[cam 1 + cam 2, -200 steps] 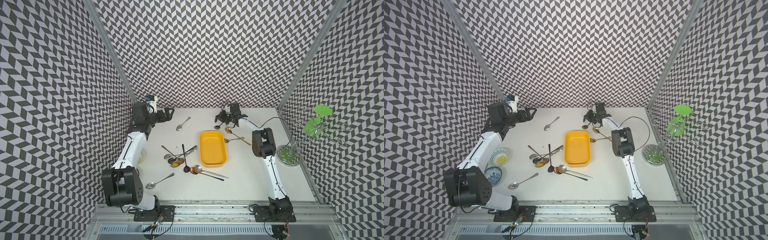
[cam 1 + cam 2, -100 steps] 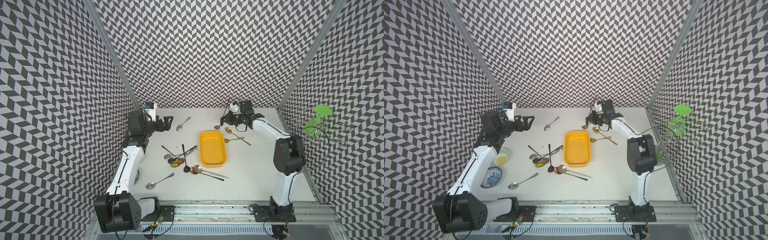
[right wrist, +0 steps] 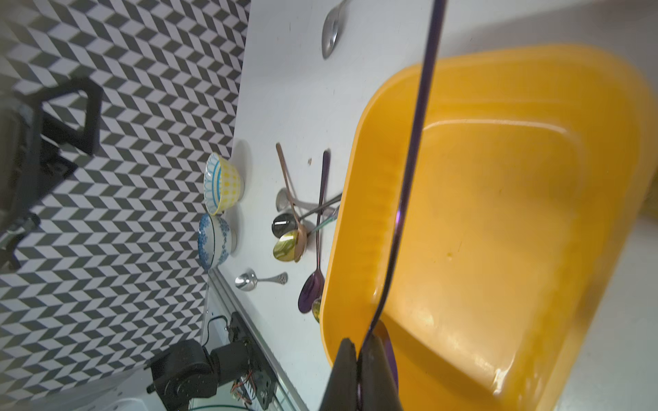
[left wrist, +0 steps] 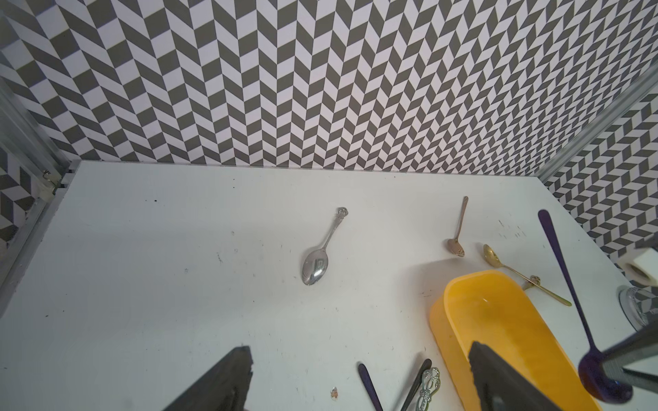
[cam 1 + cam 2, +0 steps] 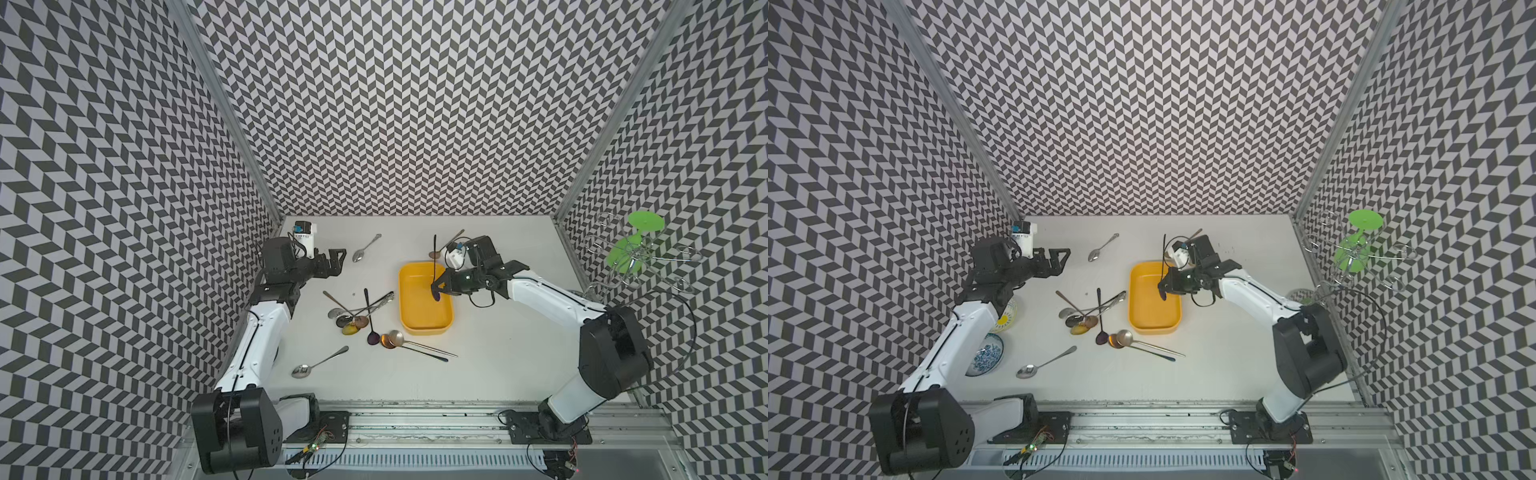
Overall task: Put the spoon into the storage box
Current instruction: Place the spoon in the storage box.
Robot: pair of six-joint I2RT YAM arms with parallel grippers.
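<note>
The right gripper (image 5: 435, 289) has swung in from the table's back edge and now hangs over the storage box (image 5: 426, 330), pinching the purple spoon (image 5: 434, 253) by its bowl, handle toward twelve o'clock. Release looks next. The left gripper (image 5: 337, 262), spread wide, idles at ten o'clock.

Spoon (image 3: 410, 160) bowl half behind end effector (image 3: 360, 350)

The right gripper (image 5: 437, 287) has swung forward, carrying its purple spoon (image 5: 434, 257) to hang over the yellow storage box (image 5: 426, 330).
</note>
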